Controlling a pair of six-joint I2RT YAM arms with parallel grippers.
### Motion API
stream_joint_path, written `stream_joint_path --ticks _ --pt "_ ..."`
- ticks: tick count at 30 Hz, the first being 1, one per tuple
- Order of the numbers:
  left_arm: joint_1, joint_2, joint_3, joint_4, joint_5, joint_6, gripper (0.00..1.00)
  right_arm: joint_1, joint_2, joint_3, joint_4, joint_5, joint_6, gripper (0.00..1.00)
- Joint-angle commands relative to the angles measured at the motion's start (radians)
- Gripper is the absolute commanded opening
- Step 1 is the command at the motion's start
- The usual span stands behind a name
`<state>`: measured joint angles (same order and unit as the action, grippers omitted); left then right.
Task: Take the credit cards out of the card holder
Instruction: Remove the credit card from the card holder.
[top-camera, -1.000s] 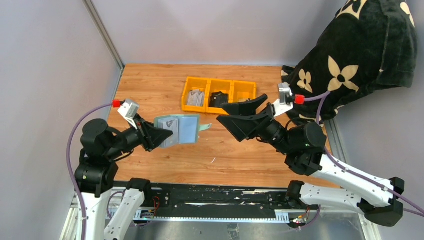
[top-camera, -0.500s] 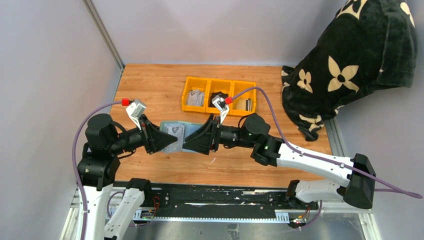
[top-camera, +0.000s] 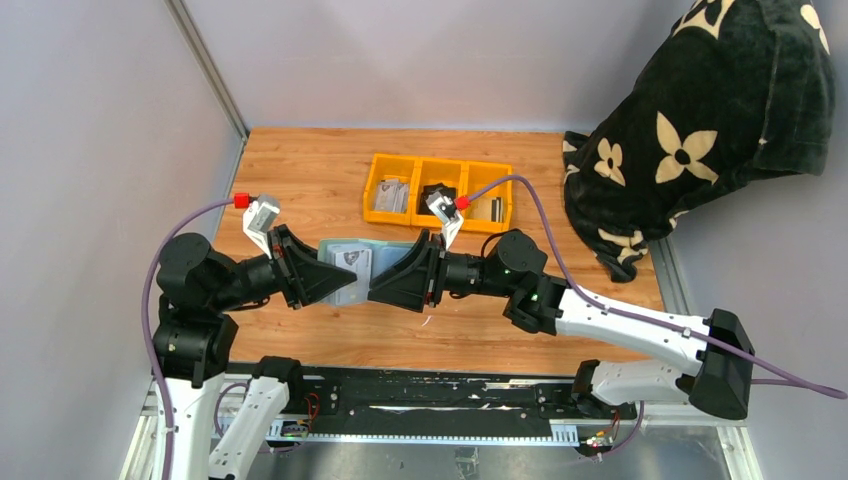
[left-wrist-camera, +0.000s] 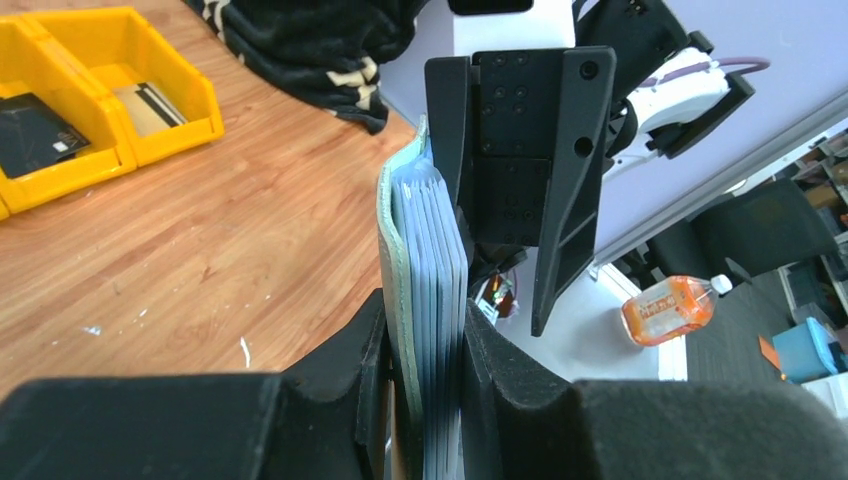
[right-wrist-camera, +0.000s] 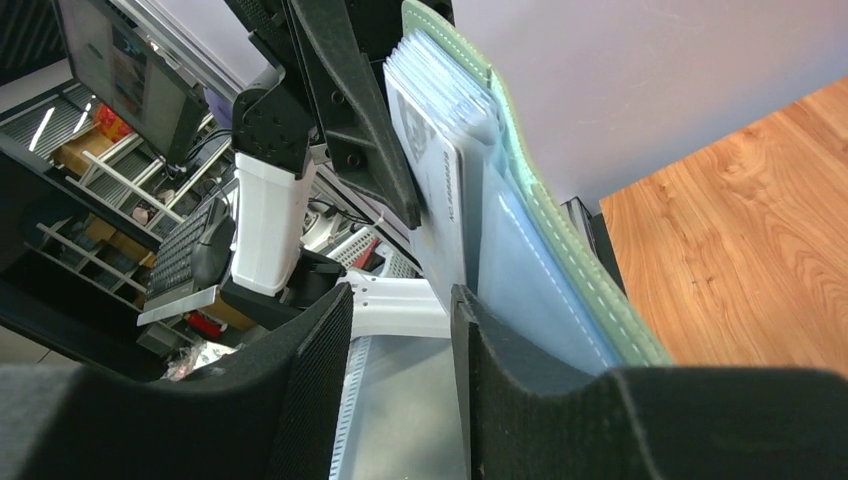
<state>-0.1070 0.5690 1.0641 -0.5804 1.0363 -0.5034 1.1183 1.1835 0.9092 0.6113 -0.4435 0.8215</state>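
Note:
The sage-green card holder (top-camera: 388, 248) is held open above the table, and a grey-white card (top-camera: 350, 262) shows in its blue-grey pockets. My left gripper (top-camera: 333, 276) is shut on the holder's left side. In the left wrist view the holder (left-wrist-camera: 405, 250) stands edge-on with its stacked pockets between the left gripper's (left-wrist-camera: 425, 335) pads. My right gripper (top-camera: 392, 280) is open at the holder's right side. In the right wrist view the card (right-wrist-camera: 435, 175) and the holder (right-wrist-camera: 560, 270) lie along the right finger (right-wrist-camera: 520, 400), and the gap of the right gripper (right-wrist-camera: 400, 305) is empty.
A yellow three-compartment bin (top-camera: 440, 161) stands behind the grippers, with cards (top-camera: 388, 195) in its left cell, a black object (top-camera: 437, 196) in the middle and cards (top-camera: 488, 208) in the right. A black floral cloth (top-camera: 700, 110) fills the right back corner.
My right arm has swung from beside the bin down and left to the holder's right edge. My left gripper has kept hold of the holder and shifted slightly.

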Motion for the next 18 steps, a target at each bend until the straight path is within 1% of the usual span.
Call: stream_joint_path --ticks 1,8,12,13,16,18 --pt "-0.001 -0.032 -0.003 0.125 0.103 -0.118 0.03 -0.009 -0.013 -0.008 -0.019 0.037 -0.032 0.45" --pt "-0.002 -0.043 -0.017 0.139 0.125 -0.146 0.04 -0.009 -0.011 0.023 -0.051 0.047 -0.064 0.43" --pt "-0.001 -0.054 -0.024 0.155 0.114 -0.164 0.05 -0.006 0.009 0.044 -0.04 0.043 -0.056 0.4" --pt "-0.002 -0.057 -0.03 0.163 0.108 -0.171 0.06 -0.006 0.018 0.051 -0.034 0.041 -0.05 0.38" --pt "-0.002 -0.071 -0.065 0.198 0.095 -0.212 0.14 -0.001 0.054 0.078 -0.022 0.038 -0.034 0.33" --pt "-0.001 -0.079 -0.088 0.23 0.093 -0.254 0.19 0.004 0.069 0.091 -0.031 0.051 -0.032 0.28"
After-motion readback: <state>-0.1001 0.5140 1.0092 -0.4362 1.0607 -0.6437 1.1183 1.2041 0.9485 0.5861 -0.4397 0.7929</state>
